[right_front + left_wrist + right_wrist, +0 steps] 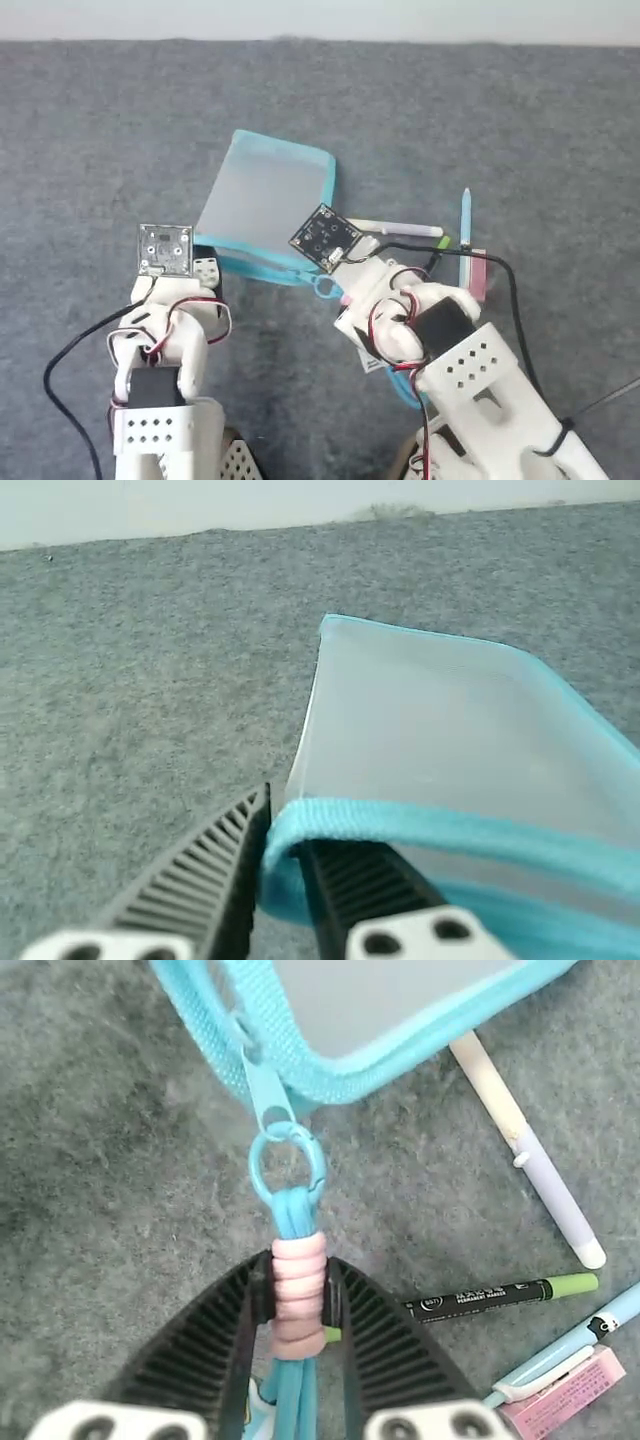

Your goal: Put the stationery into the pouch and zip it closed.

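Pouch [265,200] is tilted up mid tabletop [100,150], its zip side toward the near edge. Left end effector [283,825] is clamped narrow on the pouch's blue corner seam, likely to anchor it. Right end effector [298,1265] pinches the pink bead [298,1300] on the cord of the zip pull [288,1165], about to let go of it. Cannot tell whether the mouth is open.

All the stationery lies outside, just right of the pouch: white-lilac pen [400,228], green-capped marker [438,246], blue pen [465,235], pink eraser [478,275]. The right arm sits close over them, so reaching them means letting go of the cord first.
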Motion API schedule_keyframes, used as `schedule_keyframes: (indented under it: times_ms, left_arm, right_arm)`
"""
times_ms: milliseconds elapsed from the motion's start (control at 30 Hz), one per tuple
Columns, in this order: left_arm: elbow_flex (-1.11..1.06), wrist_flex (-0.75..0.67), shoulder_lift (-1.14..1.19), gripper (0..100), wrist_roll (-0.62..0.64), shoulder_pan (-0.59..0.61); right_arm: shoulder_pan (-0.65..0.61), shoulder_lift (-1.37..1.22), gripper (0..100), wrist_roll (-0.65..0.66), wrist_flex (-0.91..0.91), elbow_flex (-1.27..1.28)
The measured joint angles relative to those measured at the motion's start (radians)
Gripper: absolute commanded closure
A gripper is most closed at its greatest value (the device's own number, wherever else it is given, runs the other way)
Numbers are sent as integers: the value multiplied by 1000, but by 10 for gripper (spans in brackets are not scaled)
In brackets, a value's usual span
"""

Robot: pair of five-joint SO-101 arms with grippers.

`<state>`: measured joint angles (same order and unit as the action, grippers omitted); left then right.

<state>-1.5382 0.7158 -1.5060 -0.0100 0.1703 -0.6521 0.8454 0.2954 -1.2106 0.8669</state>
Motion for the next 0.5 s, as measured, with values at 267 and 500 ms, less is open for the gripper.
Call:
schedule_keyframes:
  times_ms: [267, 500]
  left_arm:
    - [0, 0, 0, 988, 0, 28]
    - [2, 0, 0, 988, 2, 37]
  right_arm:
    - [0, 0, 913, 0, -11, -8]
    - [2, 11, 579, 6, -173, -101]
